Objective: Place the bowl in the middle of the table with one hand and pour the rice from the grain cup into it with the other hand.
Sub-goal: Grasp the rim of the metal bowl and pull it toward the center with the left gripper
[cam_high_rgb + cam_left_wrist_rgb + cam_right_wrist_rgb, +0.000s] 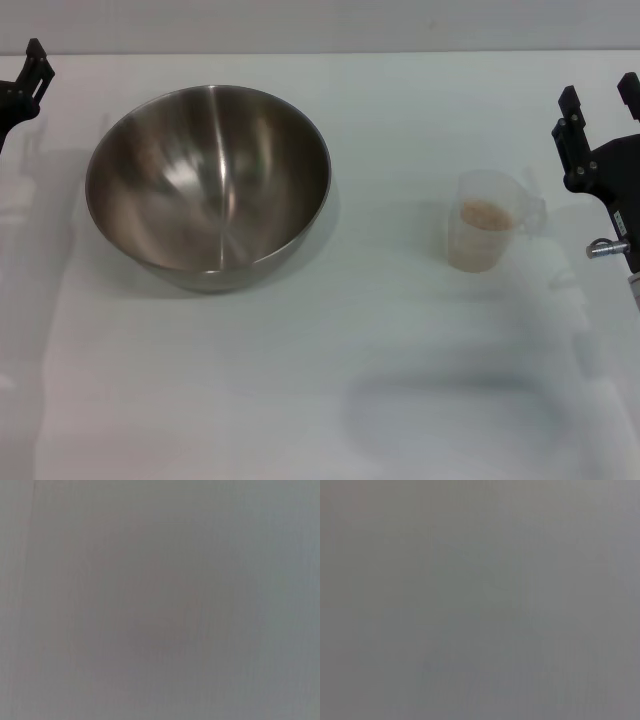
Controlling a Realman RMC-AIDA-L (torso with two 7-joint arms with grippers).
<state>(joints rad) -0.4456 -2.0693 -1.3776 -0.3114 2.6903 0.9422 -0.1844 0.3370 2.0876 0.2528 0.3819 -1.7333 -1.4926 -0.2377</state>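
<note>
The steel bowl (208, 185) stands upright on the white table (330, 400), left of the middle, and is empty. The clear grain cup (485, 233) stands right of the middle with the beige rice (485, 214) inside it. My right gripper (598, 98) is open and empty at the table's right edge, to the right of the cup and apart from it. My left gripper (28, 70) is at the far left edge, left of the bowl and apart from it, partly cut off by the frame. Both wrist views show only plain grey.
The table's back edge (320, 53) runs along the top of the head view. A faint shadow (450, 410) lies on the tabletop near the front, right of the middle.
</note>
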